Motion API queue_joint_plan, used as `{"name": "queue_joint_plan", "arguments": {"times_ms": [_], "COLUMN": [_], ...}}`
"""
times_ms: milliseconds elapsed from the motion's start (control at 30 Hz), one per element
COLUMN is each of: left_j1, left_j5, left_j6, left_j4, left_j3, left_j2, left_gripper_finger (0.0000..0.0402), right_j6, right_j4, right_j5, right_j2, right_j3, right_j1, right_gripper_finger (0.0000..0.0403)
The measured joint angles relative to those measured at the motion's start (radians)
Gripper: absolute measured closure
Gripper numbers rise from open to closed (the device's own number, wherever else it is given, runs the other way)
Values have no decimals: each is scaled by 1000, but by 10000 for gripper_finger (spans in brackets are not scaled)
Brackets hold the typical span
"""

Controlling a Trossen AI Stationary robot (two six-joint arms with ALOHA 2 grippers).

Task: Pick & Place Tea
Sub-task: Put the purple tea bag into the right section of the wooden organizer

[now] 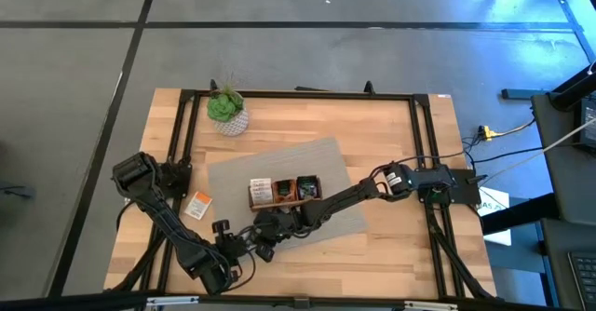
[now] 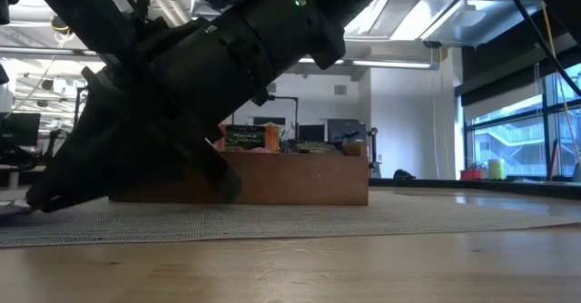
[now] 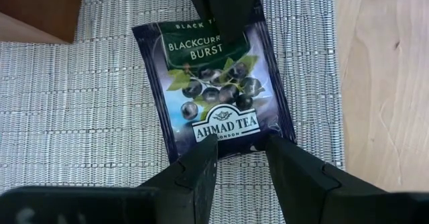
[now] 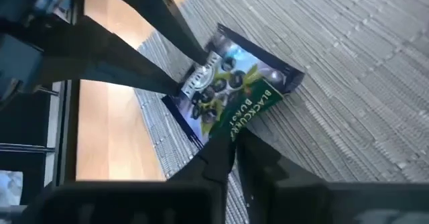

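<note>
I've got both arms crowded over the near edge of the grey mat (image 1: 279, 167), working 1 dark blackcurrant sachet (image 3: 214, 90) that lies on the weave just beside the mat's edge. My right gripper (image 4: 234, 140) has its fingers pinched together on the sachet's title edge, and the packet looks tilted up off the mat on that side. My left gripper (image 3: 241, 150) sits at the opposite edge with its fingers apart, straddling that border rather than clamping it. I reckon it is there to steady the packet while the right takes hold. Behind them stands the wooden tray (image 1: 284, 191), with sachets standing upright in its compartments. 1 orange-and-white sachet (image 1: 197, 204) lies alone on the bare table (image 1: 391, 134), left of the mat.
</note>
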Motion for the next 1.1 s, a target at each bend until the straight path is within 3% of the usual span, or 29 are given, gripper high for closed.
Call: {"name": "queue_joint_plan", "arguments": {"times_ms": [167, 533, 667, 767, 967, 1100], "left_j1": [-7, -88, -89, -87, -76, -42], "left_j5": [-1, -44, -106, -165, -287, -285], "left_j6": [-2, -51, -51, -30, 9, -7], "left_j4": [0, -18, -21, -22, -25, -25], "left_j3": [-1, -4, -4, -4, -3, -2], "left_j2": [0, -84, -130, -167, -221, -263], "left_gripper_finger": [272, 272, 272, 272, 272, 272], "right_j6": [-29, -116, -239, -378, -676, -711], "right_j4": [3, -12, -59, -224, -736, -1097], "right_j5": [-5, -69, -71, -64, 24, 149], "right_j2": [0, -10, -63, -122, -189, -197], "right_j3": [0, 1, 13, 67, 257, 405], "right_j1": [0, -10, -11, -9, 9, 24], "right_gripper_finger": [397, 398, 398, 398, 398, 398]}}
